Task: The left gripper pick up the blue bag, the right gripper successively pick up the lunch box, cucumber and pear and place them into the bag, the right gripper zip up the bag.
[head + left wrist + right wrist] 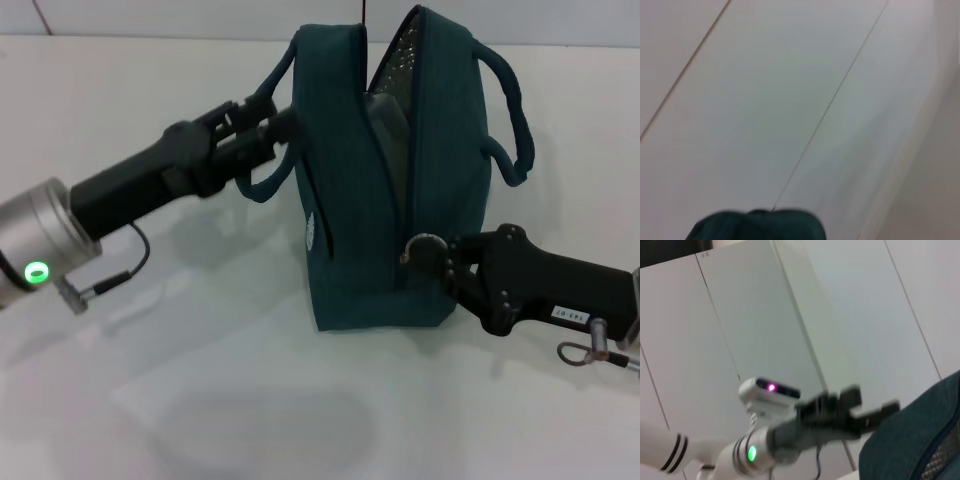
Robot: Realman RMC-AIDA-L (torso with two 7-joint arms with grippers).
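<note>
The blue bag (370, 200) stands upright on the white table (200, 400). Its top gapes open and shows a silvery lining (400, 70). My left gripper (270, 125) is opening at the bag's left handle (262, 185). My right gripper (422, 252) is pressed against the bag's lower right side at the zip line and is shut on the zip pull. The lunch box, cucumber and pear are not visible. A corner of the bag shows in the left wrist view (755, 227). The right wrist view shows the bag (920, 440) and my left gripper (860, 410).
The bag's right handle (510, 110) hangs free above my right arm (560, 290). A cable loop (580, 352) hangs by the right wrist. The right wrist view shows my own left wrist camera (770, 390) and white wall panels.
</note>
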